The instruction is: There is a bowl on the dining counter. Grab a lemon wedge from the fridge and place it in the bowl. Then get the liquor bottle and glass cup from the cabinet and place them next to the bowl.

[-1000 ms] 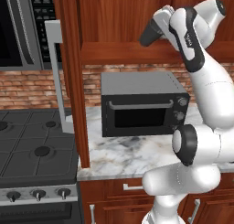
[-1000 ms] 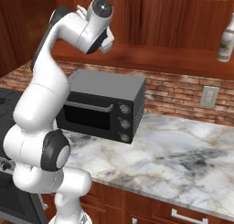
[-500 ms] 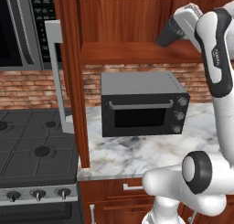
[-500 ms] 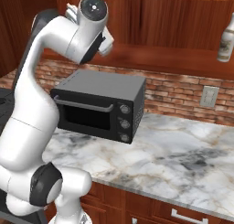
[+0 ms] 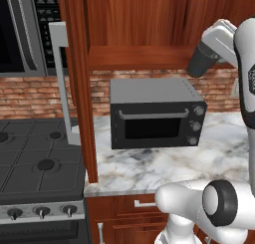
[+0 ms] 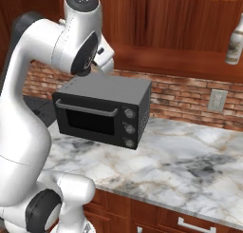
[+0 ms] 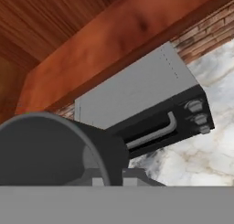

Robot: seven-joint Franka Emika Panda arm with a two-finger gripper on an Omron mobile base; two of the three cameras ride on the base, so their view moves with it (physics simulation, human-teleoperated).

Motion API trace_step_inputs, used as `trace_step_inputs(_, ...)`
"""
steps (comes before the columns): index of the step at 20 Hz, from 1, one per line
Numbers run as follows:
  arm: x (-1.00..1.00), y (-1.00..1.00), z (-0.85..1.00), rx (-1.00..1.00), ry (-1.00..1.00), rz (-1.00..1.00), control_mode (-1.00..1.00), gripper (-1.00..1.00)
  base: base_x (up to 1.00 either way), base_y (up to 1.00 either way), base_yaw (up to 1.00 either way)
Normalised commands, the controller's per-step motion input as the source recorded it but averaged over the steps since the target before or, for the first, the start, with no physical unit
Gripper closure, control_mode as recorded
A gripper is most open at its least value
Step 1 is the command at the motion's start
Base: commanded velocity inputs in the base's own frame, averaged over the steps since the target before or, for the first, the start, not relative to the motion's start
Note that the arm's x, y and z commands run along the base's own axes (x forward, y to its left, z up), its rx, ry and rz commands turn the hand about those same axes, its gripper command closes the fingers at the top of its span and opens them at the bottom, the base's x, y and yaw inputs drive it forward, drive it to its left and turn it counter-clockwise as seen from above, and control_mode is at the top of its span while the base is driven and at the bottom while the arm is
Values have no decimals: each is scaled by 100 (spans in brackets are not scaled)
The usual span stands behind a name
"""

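When carrying the glass cup [image 5: 201,63] away from the cabinet [image 5: 139,24], hold it level and go slowly, since a thin pinch on a smooth tumbler looks likely to slip. Note the gripper [image 5: 211,49] closed almost completely, apparently on the cup's wall, with the dark cup hanging in front of the cabinet's lower shelf edge, above and to the right of the toaster oven [image 5: 154,113]. Swing wide of that shelf edge and of the open wooden door [image 5: 61,63] on the left. Clear the oven top before lowering, and avoid brushing the marble worktop [image 5: 149,168]. Set it down upright beside the bowl, close but not touching, and open only once the base sits flat. Leave room there for the bottle [image 6: 235,37], seen standing on the cabinet shelf far to the right.

Cannot read any brand or writing: label on the bottle too blurred, oven knobs unmarked, keypad on the appliance at upper left too small to make out.
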Motion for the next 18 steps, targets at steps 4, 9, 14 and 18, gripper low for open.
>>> trace_step_inputs(4, -37, -1, -44, -10, 37, 0, -100, 100, 0, 0, 0)
trace_step_inputs(9, -8, 0, -24, -3, 28, 0, -100, 100, 0, 0, 0)
trace_step_inputs(14, 0, 0, -45, -1, 24, 0, -100, 100, 0, 0, 0)
trace_step_inputs(18, 0, 0, -49, 0, 18, 0, -100, 100, 0, 0, 0)
